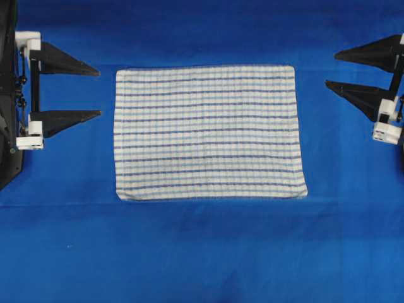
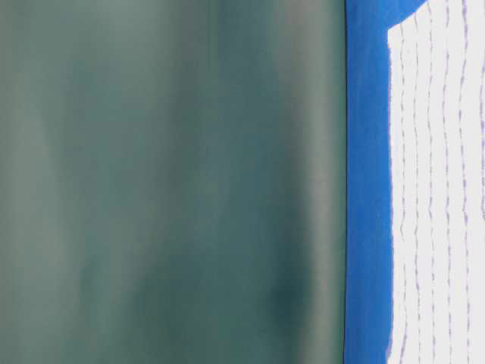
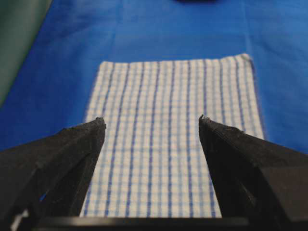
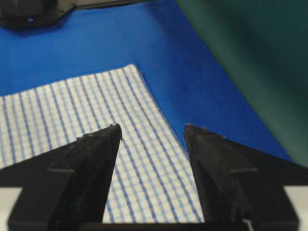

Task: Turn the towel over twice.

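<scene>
The towel (image 1: 208,132), white with thin blue stripes in a faint check, lies spread flat in the middle of the blue table cover (image 1: 202,252). My left gripper (image 1: 100,92) hovers just off its left edge, jaws open and empty. In the left wrist view the towel (image 3: 168,134) stretches away between the two black fingertips of that gripper (image 3: 152,120). My right gripper (image 1: 331,69) stands open and empty off the towel's right edge, toward its far corner. The right wrist view shows the towel (image 4: 72,110) and its far corner under that open gripper (image 4: 151,127). At table level the towel (image 2: 439,189) lies flat.
The blue cover (image 3: 144,33) spreads wide on all sides of the towel. A dark green backdrop (image 2: 167,182) stands behind the table, and its edge (image 4: 250,62) runs close to the right arm. The black base of the other arm (image 4: 29,12) sits across the table.
</scene>
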You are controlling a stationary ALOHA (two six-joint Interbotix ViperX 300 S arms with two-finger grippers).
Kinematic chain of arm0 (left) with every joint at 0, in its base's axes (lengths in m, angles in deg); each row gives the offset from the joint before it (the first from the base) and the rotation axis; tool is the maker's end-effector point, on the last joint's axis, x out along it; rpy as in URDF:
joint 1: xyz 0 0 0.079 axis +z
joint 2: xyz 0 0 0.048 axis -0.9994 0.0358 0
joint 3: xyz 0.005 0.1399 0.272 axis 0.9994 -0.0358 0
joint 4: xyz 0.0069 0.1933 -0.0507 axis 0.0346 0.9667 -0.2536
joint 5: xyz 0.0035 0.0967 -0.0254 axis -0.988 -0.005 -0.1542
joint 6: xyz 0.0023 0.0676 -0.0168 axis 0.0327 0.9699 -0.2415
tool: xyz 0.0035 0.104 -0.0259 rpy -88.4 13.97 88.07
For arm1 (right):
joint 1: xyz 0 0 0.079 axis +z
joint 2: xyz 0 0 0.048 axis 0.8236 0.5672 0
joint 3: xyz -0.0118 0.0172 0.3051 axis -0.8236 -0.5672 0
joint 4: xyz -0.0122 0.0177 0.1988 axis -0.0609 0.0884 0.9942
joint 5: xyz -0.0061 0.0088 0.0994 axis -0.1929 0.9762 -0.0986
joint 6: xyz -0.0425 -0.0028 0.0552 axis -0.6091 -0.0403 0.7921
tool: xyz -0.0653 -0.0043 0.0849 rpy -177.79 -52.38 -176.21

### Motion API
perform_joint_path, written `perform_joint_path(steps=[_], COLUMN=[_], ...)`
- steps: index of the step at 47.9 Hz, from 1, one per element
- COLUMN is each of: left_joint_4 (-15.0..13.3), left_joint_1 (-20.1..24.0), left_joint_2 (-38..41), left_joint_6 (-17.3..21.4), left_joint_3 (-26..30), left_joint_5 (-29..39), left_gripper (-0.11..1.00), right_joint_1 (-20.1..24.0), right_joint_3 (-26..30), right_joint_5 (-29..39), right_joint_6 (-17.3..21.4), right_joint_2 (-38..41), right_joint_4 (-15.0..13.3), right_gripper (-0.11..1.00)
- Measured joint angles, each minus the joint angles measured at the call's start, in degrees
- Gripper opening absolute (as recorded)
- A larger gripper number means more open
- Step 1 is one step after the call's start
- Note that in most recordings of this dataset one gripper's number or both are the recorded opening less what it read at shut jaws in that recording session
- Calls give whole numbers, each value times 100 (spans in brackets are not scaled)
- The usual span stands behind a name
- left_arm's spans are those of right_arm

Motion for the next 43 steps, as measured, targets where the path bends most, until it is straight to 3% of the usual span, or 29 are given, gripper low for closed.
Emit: perform_joint_path(steps=[10,19,43], left_joint_4=[0,0,0], left_joint_1=[9,70,88], left_joint_2=[-53,-519,-2575], left_joint_6=[18,18,-149], left_joint_3=[-9,-141,-1397], left_joint_5=[9,211,536], left_gripper=[74,74,74], right_joint_1=[0,0,-9], right_joint_3=[0,-132,-1529], right_joint_5=[9,193,246], right_joint_6=[0,-26,114], right_joint_2=[-18,-483,-1951], right_joint_4=[-9,-9,53], right_gripper=[62,62,56])
